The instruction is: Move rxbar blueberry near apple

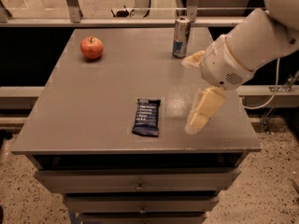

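Observation:
The rxbar blueberry (146,117), a flat navy wrapper with white text, lies on the grey table (103,92) near its front edge, about the middle. The red apple (91,47) sits at the table's back left. My gripper (188,96) hangs over the table's right side, to the right of the bar and apart from it. Its cream fingers (203,109) are spread wide and hold nothing. The white arm comes in from the upper right.
A tall silver-blue drink can (181,31) stands at the back of the table, right of centre, just behind my gripper. Drawers run under the table front. A rail and glass panels stand behind the table. A cable hangs at the right.

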`<act>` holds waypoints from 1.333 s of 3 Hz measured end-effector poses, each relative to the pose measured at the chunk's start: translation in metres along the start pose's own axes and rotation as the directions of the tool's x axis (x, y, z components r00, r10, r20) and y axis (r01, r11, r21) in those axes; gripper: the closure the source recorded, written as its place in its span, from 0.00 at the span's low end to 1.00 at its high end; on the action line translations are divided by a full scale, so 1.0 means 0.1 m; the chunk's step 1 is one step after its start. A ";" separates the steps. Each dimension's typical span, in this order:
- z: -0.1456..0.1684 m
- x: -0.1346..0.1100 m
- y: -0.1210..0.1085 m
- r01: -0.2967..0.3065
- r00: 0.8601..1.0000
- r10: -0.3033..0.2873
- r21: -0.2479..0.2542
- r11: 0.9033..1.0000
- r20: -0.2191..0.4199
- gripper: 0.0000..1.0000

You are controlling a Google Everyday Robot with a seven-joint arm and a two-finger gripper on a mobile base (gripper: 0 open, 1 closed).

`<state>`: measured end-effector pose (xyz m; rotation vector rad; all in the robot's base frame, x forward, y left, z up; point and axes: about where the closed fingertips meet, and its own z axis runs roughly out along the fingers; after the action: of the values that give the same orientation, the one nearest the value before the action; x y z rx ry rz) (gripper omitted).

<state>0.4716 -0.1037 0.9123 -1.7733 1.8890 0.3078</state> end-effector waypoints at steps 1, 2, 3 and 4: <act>0.38 -0.31 -0.07 0.037 0.994 -0.035 -0.013 0.999 0.102 0.00; 0.71 -0.40 -0.11 0.034 0.988 -0.030 -0.023 0.999 0.154 0.00; 0.94 -0.42 -0.10 0.016 0.984 -0.008 -0.041 0.999 0.176 0.00; 1.04 -0.44 -0.05 0.003 0.982 0.008 -0.056 0.998 0.190 0.15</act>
<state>0.4994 -0.0147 0.8491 -1.7121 1.7634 0.5167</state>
